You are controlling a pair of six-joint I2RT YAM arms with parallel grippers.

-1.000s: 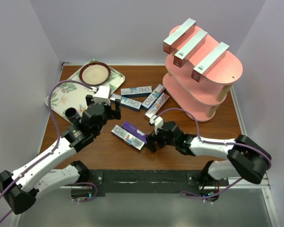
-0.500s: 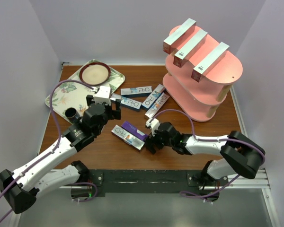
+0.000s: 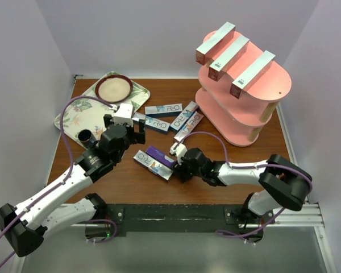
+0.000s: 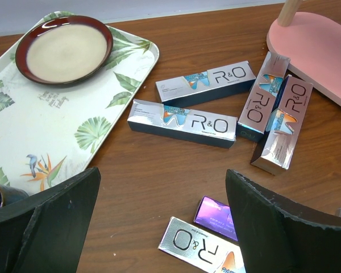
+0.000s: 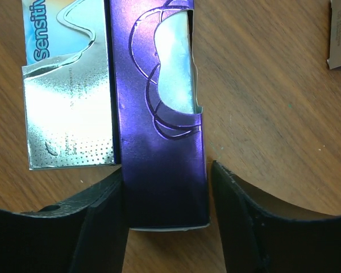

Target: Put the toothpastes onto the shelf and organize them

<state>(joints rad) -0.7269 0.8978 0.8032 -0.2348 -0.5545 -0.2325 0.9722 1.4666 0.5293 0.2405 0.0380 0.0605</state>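
A purple toothpaste box point(image 3: 161, 154) point(image 5: 162, 114) lies flat on the table beside a silver R&O box point(image 3: 150, 163) point(image 5: 68, 102). My right gripper point(image 3: 178, 165) point(image 5: 166, 182) has its jaws closed in on the purple box's near end; the left finger presses its side and the right finger is a hair off it. My left gripper point(image 3: 125, 126) point(image 4: 162, 187) hovers open above the table with nothing between its fingers. Several silver boxes point(image 3: 163, 108) point(image 4: 182, 122) lie loose near the pink shelf point(image 3: 244, 108). Three boxes point(image 3: 233, 58) rest across its top tier.
A leaf-patterned tray point(image 3: 74, 119) point(image 4: 45, 131) sits at the back left with a dark-rimmed plate point(image 3: 113, 88) point(image 4: 65, 48) and a dark cup point(image 3: 85, 136) on it. The shelf's bottom board point(image 4: 318, 51) reaches toward the loose boxes.
My right gripper stayed at the purple box's end and its jaws closed in from wide open. The left arm has not moved.
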